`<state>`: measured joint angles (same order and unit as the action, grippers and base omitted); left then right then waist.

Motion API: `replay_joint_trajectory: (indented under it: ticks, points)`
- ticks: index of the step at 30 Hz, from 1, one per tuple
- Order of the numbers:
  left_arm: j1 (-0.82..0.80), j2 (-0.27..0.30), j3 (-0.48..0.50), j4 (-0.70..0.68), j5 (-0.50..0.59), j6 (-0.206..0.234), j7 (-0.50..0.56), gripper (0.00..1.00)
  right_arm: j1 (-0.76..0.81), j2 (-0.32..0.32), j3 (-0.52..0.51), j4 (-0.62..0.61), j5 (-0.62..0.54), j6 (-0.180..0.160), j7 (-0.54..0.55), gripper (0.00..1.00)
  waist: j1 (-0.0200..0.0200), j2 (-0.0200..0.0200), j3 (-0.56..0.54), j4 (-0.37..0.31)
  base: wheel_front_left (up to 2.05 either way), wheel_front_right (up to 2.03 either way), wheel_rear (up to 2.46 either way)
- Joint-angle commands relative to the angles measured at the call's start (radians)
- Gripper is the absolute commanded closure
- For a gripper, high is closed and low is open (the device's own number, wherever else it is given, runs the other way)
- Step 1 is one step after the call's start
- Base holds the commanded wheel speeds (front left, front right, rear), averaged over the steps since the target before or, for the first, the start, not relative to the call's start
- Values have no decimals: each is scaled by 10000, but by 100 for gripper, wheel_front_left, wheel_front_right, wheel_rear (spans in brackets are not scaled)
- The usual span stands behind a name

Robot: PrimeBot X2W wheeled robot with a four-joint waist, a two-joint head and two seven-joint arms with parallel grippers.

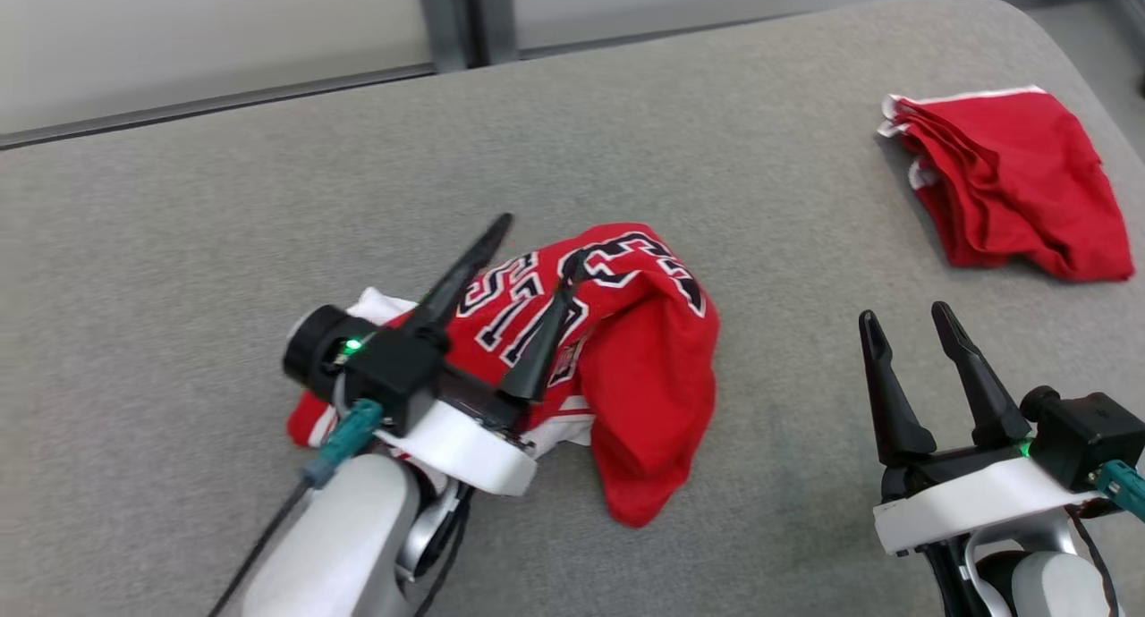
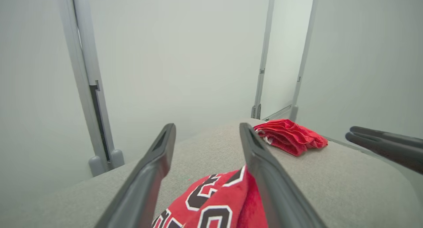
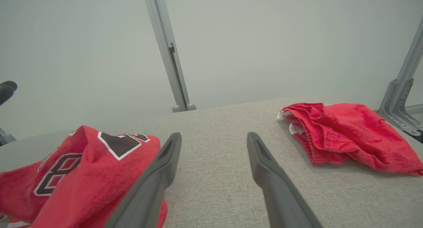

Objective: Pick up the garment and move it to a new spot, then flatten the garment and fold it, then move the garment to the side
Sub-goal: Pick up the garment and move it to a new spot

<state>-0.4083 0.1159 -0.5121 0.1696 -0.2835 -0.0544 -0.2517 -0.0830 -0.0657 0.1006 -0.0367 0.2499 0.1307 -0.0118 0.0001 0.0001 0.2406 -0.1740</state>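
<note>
Left claw (image 1: 538,244) is standing wide with nothing pinched. One finger is riding clear above the jersey (image 1: 644,358) and the other is hovering over the numbers. The cloth is sitting slack under them.

Right claw (image 1: 905,315) is also gaping wide and carrying nothing. It's hovering over bare surface (image 1: 268,197), near the red pile (image 1: 1011,183), on the pile's robot side.

The jersey is lying crumpled in a heap, well apart from the red pile, to the pile's left and closer to the robot. The left claw is hovering over the heap's far side from the pile.

Handling, my read: I'm expecting it to be light, limp and a bit slick, with no stiffness at all. It'll be draping and bunching, and a pinch in mid-heap risks grabbing several layers. I'm leaning towards taking it at the white trim (image 1: 380,306) or a hem corner, one claw per corner, so it's hanging open for flattening.

Views:
- **Head view:** it's giving me the whole outline of the heap and both claws at once, plus the gap to the pile.
- **Left wrist view:** it's showing the cloth lying clear of both fingers, which I'm not able to judge from above. The other claw's fingers (image 2: 380,142) are poking in at the edge.
- **Right wrist view:** it's showing how tall the hump is standing, and clean surface running from there to the pile.
</note>
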Motion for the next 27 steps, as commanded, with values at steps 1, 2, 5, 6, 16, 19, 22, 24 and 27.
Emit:
replay_joint_trajectory:
  ticks: [1,2,5,6,16,19,22,24,27]
  points:
    - [233,111,335,-143,-132,239,-73,0,36,-108,-32,-69,-29,0,88,0,-1,-1,-412,579,0,0,0]
    - [338,155,552,-225,-201,365,-93,0,79,-114,-35,-103,-21,0,136,0,-1,-1,-480,717,0,0,0]
    - [720,349,1250,-317,-405,706,-124,0,179,-174,4,-174,-37,0,267,0,-1,-1,-712,1087,0,0,0]
    - [866,421,1475,-323,-483,795,-132,0,199,-208,0,-196,-55,0,303,0,-1,-1,-789,1208,0,0,0]
    - [2762,995,3333,-655,-781,1368,-141,0,715,-462,-55,-322,-114,0,710,0,-1,-1,-1586,2110,0,0,0]
    - [3354,1111,3554,-700,-874,1353,-141,0,934,-483,-104,-355,-99,0,802,0,-1,-1,-1838,2237,0,0,0]
    - [3931,1175,3589,-948,-857,1476,-79,0,1183,-524,-145,-382,-159,0,931,0,-1,-1,-2048,2282,0,0,0]
    - [4109,1222,3595,-1043,-854,1523,-25,0,1269,-535,-151,-372,-166,0,979,0,-1,-1,-2112,2280,0,0,0]
    - [4593,1313,3558,-1362,-899,1581,178,0,1473,-567,-136,-408,-160,0,1070,0,-1,-1,-2308,2249,0,0,0]
